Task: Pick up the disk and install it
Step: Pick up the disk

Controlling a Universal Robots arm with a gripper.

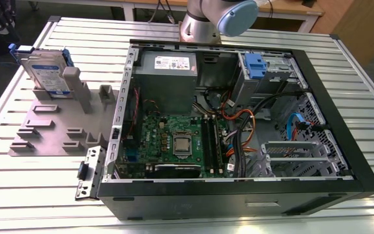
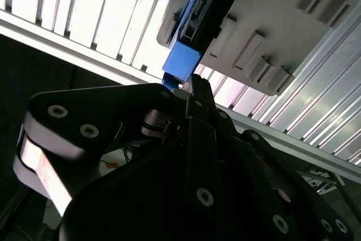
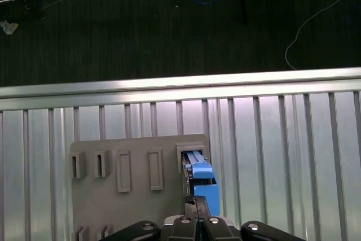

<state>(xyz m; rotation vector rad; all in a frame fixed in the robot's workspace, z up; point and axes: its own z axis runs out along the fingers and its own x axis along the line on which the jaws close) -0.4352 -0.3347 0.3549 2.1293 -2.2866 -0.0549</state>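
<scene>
Disk [image 1: 46, 73] stands on edge in the grey holder's [image 1: 50, 127] corner slot. My gripper [image 3: 196, 201] hangs close over it, fingers together, gripping nothing.

Open air lies above the upright disk [image 1: 44, 68], while a grey fixture post [image 1: 72, 82] stands just beside it.
</scene>
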